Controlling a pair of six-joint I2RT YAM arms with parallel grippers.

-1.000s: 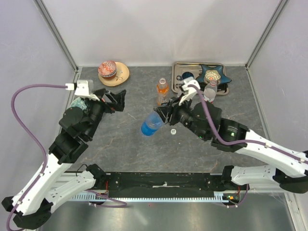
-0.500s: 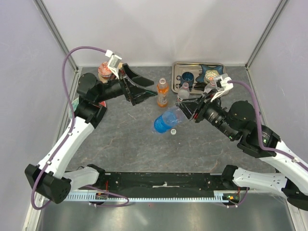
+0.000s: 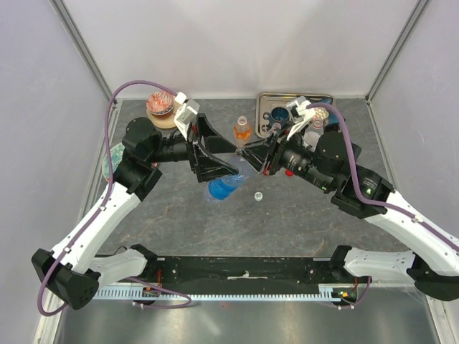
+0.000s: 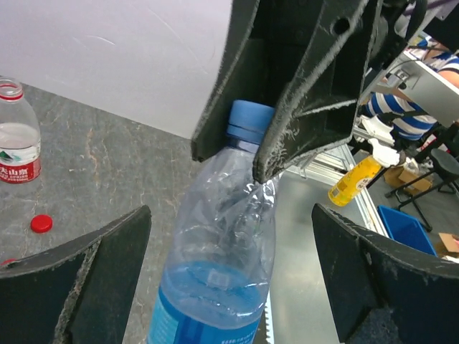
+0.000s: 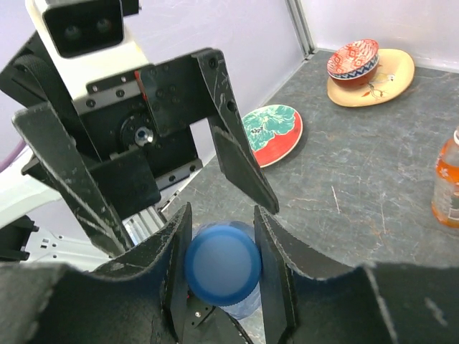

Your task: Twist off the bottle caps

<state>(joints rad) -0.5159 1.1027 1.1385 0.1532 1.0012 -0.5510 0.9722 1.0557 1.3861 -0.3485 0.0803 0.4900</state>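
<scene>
Clamping the blue cap point(image 5: 223, 264), the right gripper point(image 5: 222, 218) held the bottle point(image 4: 215, 287); the left gripper point(image 4: 229, 215) gaped around its body, needing to close before any twist.

1. Blue-tinted clear plastic bottle point(image 4: 215, 265): dented, part-filled, tilted in the air, between the wide-apart fingers of left gripper point(image 3: 219, 163), not touching them.
2. Blue round plastic screw cap point(image 5: 222, 264): on that bottle's neck, pinched by right gripper point(image 5: 221, 222).
3. Orange-liquid plastic bottle point(image 3: 242, 133): upright, just beyond right gripper.
4. Small white round cap point(image 3: 258, 195): loose, near right gripper.
5. Clear red-labelled plastic bottle point(image 4: 16, 147): upright, open; small red round cap point(image 4: 41, 223) loose beside it, right of left gripper.
</scene>
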